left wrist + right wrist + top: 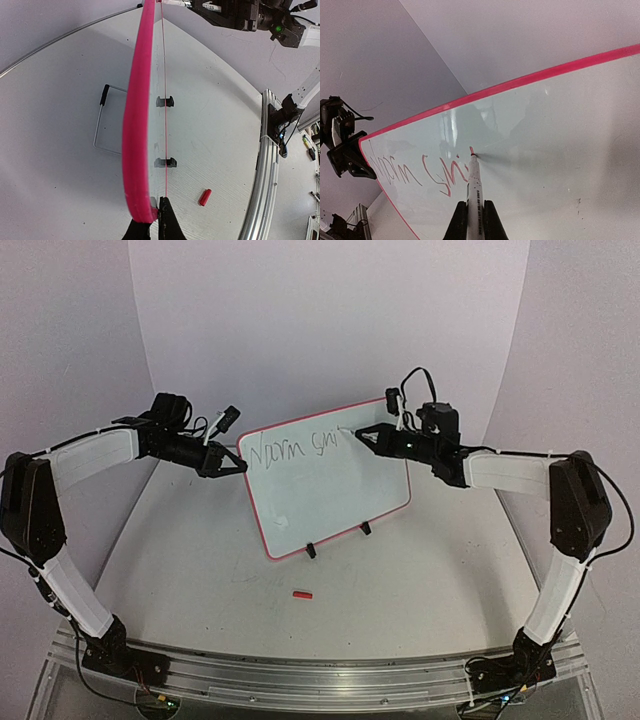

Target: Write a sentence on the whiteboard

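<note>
Rail (pixel 300 672) edges pale table (pixel 430 575) — whiteboard (pixel 330 495) stands before plain walls (pixel 330 320).

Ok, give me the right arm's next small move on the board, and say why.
Probably drag the white marker a short stroke downward to continue the letter just begun. The right gripper holds its tip on the glossy pink-rimmed whiteboard just after the unfinished handwritten sentence, which stops at "Norm smi", and the left gripper clamps the board's edge.
</note>
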`<state>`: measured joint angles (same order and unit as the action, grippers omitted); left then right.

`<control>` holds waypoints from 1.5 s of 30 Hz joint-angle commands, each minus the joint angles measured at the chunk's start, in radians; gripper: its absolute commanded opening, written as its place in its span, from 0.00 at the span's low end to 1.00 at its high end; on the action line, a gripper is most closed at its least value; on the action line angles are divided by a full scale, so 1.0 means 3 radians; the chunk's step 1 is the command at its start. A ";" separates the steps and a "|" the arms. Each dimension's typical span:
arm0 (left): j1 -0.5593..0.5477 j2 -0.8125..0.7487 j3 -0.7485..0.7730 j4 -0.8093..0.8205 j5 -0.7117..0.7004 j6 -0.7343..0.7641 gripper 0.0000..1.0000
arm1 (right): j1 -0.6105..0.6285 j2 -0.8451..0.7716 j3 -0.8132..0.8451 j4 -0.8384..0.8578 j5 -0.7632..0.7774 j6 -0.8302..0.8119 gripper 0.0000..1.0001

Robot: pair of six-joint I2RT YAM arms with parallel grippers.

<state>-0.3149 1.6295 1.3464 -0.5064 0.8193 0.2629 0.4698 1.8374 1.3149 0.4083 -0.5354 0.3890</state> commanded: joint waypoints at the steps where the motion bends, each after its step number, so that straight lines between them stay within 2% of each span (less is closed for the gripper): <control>1: -0.0075 0.0002 -0.0004 -0.0178 -0.0276 0.0333 0.00 | 0.0002 -0.0043 -0.0212 0.0087 0.0118 0.0028 0.00; 19: -0.0075 -0.0010 -0.0004 -0.0188 -0.0296 0.0338 0.00 | -0.0001 -0.0426 -0.0512 0.0314 0.0033 0.0172 0.00; 45: -0.0074 -0.0010 -0.0004 -0.0192 -0.0297 0.0342 0.00 | 0.0002 -0.0053 -0.0221 0.0316 0.0184 0.0157 0.00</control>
<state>-0.3164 1.6295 1.3479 -0.5140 0.8173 0.2653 0.4717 1.8034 1.2064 0.4694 -0.5069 0.4313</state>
